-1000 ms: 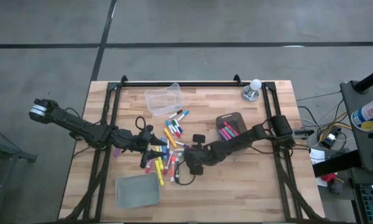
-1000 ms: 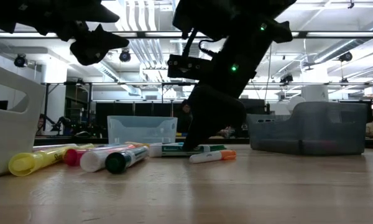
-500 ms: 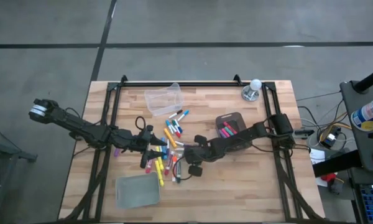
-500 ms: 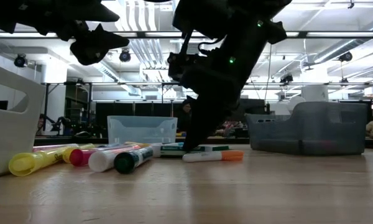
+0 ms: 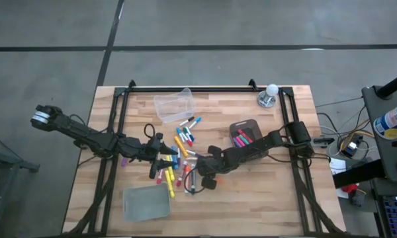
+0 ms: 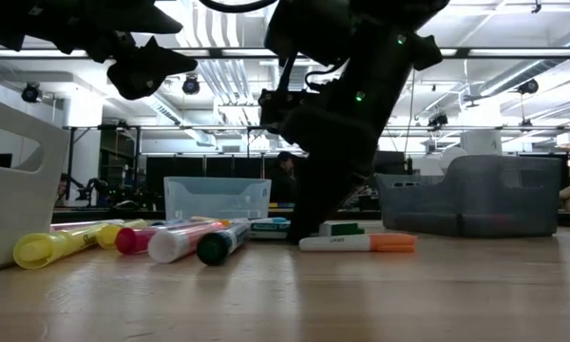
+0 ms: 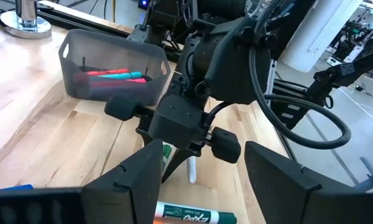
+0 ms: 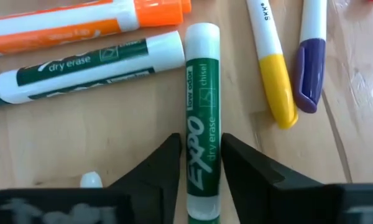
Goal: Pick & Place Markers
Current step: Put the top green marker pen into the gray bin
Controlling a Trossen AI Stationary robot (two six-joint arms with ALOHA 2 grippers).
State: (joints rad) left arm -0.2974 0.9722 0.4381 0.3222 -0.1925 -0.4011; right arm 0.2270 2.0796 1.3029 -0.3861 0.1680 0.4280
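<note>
Several markers (image 5: 175,165) in mixed colours lie scattered at the table's middle. My right gripper (image 5: 207,169) points steeply down among them. Its fingers stand open on either side of a green dry-erase marker (image 8: 202,124) that lies flat on the wood. Beside it lie another green-and-white marker (image 8: 87,71), an orange one (image 8: 81,28), a yellow-capped one (image 8: 276,87) and a purple-capped one (image 8: 309,71). My left gripper (image 5: 160,158) hangs open above the left part of the pile and holds nothing. My right gripper comes at the green marker's barrel (image 8: 202,162) slanting from above, its fingers (image 8: 165,168) lying along the marker, one close on each long side. Whether they touch the barrel, I cannot tell. The marker lies flat on the table.
A grey bin (image 5: 245,134) holding red and pink markers stands right of the pile. A clear bin (image 5: 174,106) lies at the far side and a grey flat bin (image 5: 145,201) at the near left. A metal stand with a white ball (image 5: 269,96) is at the far right.
My right gripper has rolled its wrist while staying over the same spot. In the low view a white marker with an orange cap has slid toward the table's right edge, and the pink, white and green-capped markers in front have rolled the same way.
</note>
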